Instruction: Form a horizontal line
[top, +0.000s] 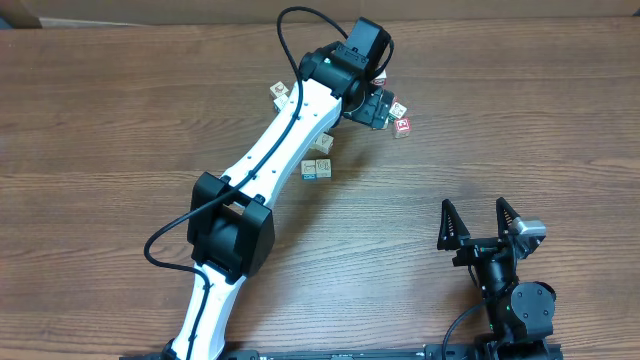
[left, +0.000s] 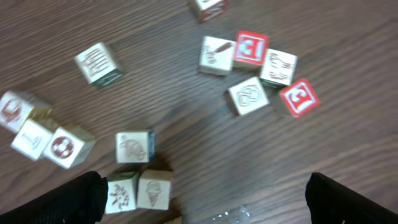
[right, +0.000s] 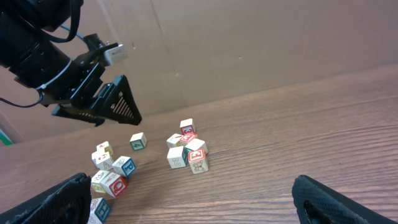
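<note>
Small cream picture cubes lie loose on the brown table; no straight four-cube row shows in any view. In the left wrist view a cluster with two red-faced cubes (left: 250, 48) sits upper right. Two cubes (left: 138, 190) touch side by side at the lower left, with one cube (left: 132, 147) just above them. My left gripper (left: 205, 205) is open and empty, above the table between these groups; overhead it (top: 373, 106) is at the far centre. My right gripper (top: 480, 222) is open and empty near the front right, far from the cubes (right: 186, 152).
A lone cube (left: 97, 63) and a group of three (left: 37, 132) lie at the left of the left wrist view. Overhead, the white left arm (top: 270, 150) crosses the table diagonally over some cubes (top: 316, 168). A cardboard wall (right: 249, 50) stands behind the table.
</note>
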